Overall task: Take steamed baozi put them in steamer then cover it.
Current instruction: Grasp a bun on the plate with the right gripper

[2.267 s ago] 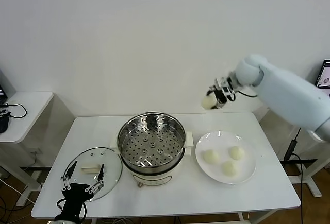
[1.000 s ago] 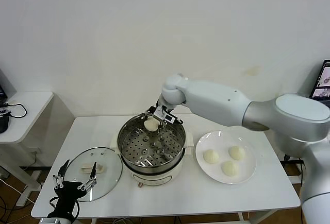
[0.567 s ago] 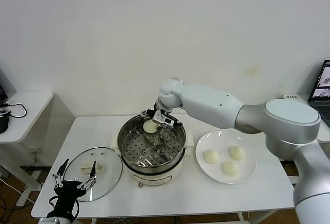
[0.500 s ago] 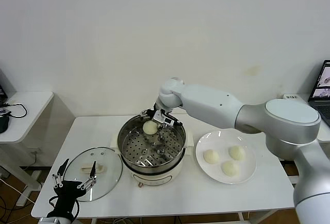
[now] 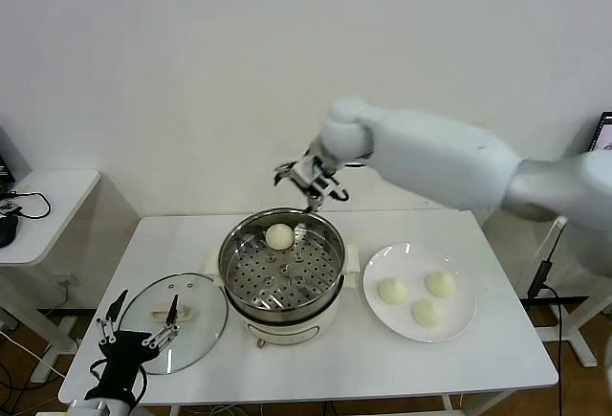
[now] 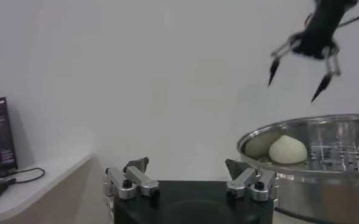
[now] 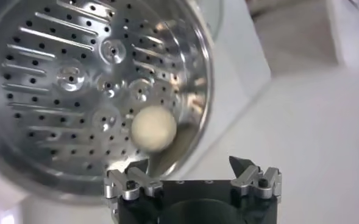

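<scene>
- The steamer (image 5: 280,273) stood on the white table (image 5: 478,359), its steel pot uncovered and the perforated tray (image 5: 277,277) showing inside.
- One baozi (image 5: 279,236) lay on that tray at the steamer's far edge, close against the wall; the right wrist view showed it (image 7: 154,129) resting on the holes with nothing touching it.
- The right gripper (image 5: 311,182) hung in the air above the steamer's far rim, clear of the pot, its fingers spread and holding nothing; the left wrist view caught it (image 6: 301,67) well above the bun (image 6: 287,150).
- The right arm (image 5: 449,163) reached in from the steamer's right side, passing high over the plate without covering it.
- To the right of the steamer, just beside its base handle, sat a white plate (image 5: 459,325) with three more baozi (image 5: 391,291) (image 5: 439,283) (image 5: 426,313) clustered on it, apart from one another.
- To the left of the steamer, just beside its base, a glass lid (image 5: 196,325) with a pale handle (image 5: 164,316) lay flat on the table.
- The left gripper (image 5: 134,325) hovered at the lid's near edge, farther from the steamer, fingers spread and empty.
- Nothing stood between the lid and the steamer's open top.
- Farther left of the steamer, apart from the table, a small side desk (image 5: 53,196) carried a dark cable (image 5: 24,208).
</scene>
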